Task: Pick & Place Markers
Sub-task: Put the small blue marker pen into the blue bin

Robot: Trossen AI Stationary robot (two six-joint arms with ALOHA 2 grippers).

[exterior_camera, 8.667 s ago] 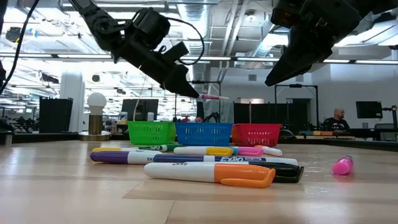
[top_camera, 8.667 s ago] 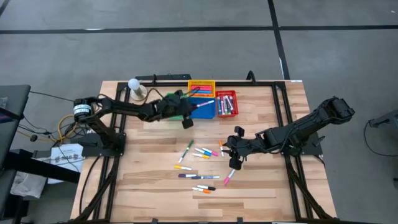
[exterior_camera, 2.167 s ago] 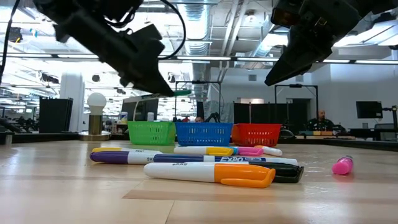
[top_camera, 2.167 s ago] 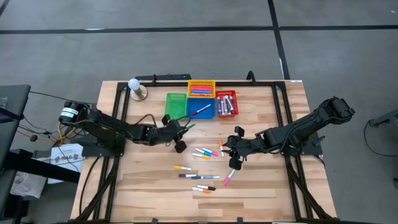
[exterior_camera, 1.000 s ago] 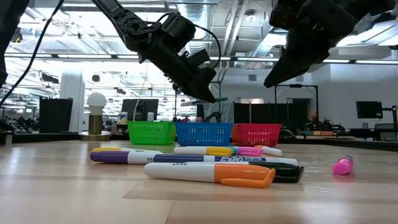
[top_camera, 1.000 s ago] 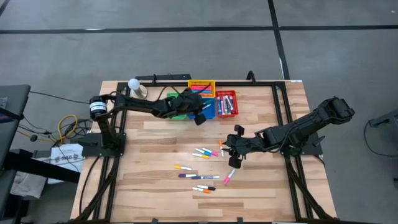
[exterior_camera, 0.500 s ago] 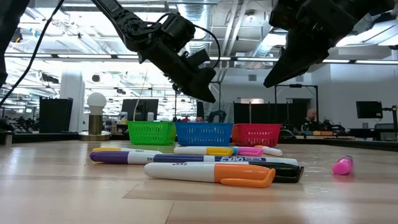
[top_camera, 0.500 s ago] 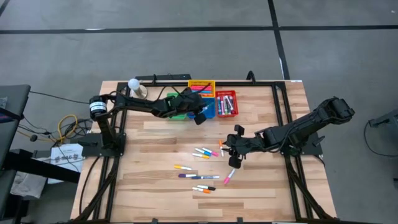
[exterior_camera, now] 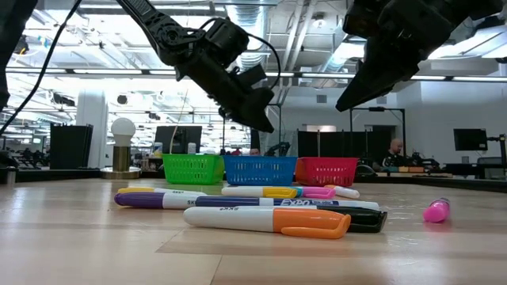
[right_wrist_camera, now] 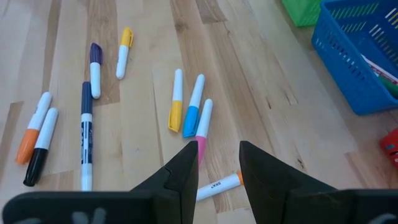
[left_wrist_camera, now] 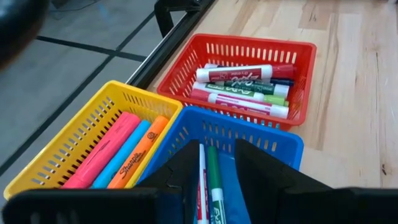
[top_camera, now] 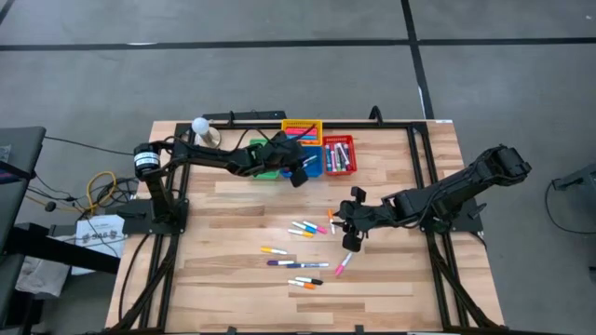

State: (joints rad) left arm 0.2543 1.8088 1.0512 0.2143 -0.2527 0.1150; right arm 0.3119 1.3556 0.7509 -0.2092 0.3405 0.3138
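Red basket (left_wrist_camera: 298,62), blue basket (left_wrist_camera: 273,140), yellow basket (left_wrist_camera: 93,115); pink-capped marker (right_wrist_camera: 203,124) on pale wood.

Wood, plastic and matt black metal

Table (top_camera: 233,279) of pale, smooth planked wood; baskets (left_wrist_camera: 249,56) of glossy plastic lattice; markers (exterior_camera: 269,220) with smooth, shiny plastic barrels; gripper fingers (right_wrist_camera: 183,171) matt black; frame rails (top_camera: 424,158) dark metal.
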